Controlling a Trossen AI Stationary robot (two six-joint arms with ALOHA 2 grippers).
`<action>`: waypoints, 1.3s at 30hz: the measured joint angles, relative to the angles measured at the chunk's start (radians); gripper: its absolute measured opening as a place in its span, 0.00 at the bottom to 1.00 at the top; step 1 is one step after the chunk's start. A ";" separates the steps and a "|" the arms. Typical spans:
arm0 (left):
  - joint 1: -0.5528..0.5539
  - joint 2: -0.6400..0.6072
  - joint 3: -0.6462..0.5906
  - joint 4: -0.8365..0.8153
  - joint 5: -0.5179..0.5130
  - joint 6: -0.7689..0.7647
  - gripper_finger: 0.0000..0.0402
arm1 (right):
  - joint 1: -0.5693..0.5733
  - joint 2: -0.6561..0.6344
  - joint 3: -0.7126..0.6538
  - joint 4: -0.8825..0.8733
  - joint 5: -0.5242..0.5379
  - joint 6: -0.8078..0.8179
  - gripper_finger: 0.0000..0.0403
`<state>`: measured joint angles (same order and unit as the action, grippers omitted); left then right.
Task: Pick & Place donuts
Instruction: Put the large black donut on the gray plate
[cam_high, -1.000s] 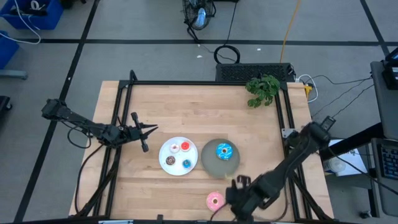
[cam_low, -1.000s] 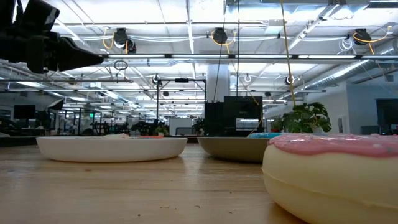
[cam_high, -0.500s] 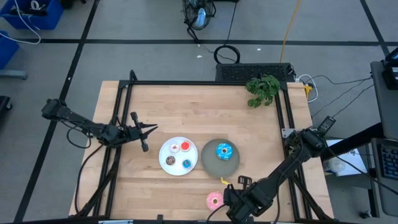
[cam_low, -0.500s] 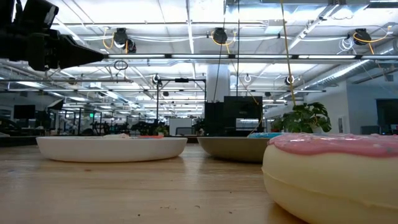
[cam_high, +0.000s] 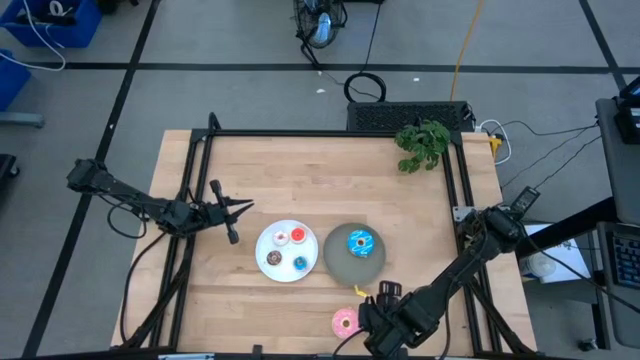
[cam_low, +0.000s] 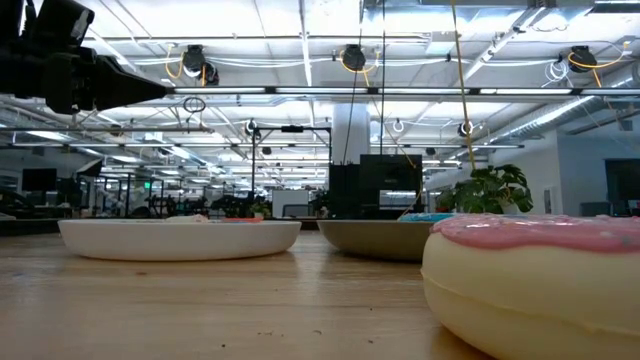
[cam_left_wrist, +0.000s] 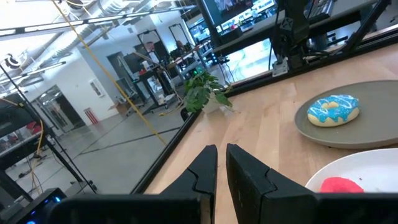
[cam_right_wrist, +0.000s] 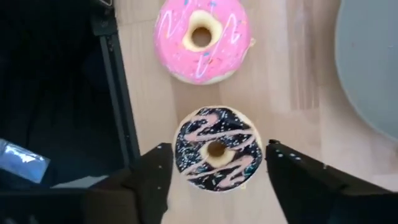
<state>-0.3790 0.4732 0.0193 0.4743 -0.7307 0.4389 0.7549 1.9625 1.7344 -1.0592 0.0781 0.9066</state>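
In the right wrist view the chocolate sprinkled donut (cam_right_wrist: 217, 138) lies flat on the table. My right gripper (cam_right_wrist: 217, 163) is open, with one finger on each side of it. The pink donut (cam_right_wrist: 202, 37) lies just beyond; in the high view the pink donut (cam_high: 345, 321) is near the front edge. There my right gripper (cam_high: 372, 318) hides the chocolate one. The blue sprinkled donut (cam_high: 360, 243) rests on the grey plate (cam_high: 340, 268). Several tiny donuts lie on the white plate (cam_high: 287, 272). My left gripper (cam_high: 240, 208) hovers shut, left of the white plate.
A small potted plant (cam_high: 422, 143) stands at the table's far right corner. The black frame rail (cam_right_wrist: 118, 93) runs along the near edge, close beside the two loose donuts. Bare wood stretches across the table's far half.
My right arm has come down a little, and its gripper has been opening. The donuts and plates have stayed in place.
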 joint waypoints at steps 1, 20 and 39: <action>0.000 0.000 0.000 0.000 0.000 -0.001 0.10 | 0.001 0.000 -0.001 0.000 0.012 -0.005 0.60; 0.000 0.000 0.000 0.000 0.000 -0.015 0.10 | -0.040 -0.002 -0.243 0.102 -0.076 -0.026 0.69; 0.000 0.000 0.000 -0.007 0.000 -0.026 0.10 | -0.051 -0.007 -0.425 0.385 -0.181 -0.037 0.57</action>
<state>-0.3790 0.4732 0.0193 0.4671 -0.7303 0.4133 0.7040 1.9560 1.3098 -0.6746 -0.1032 0.8700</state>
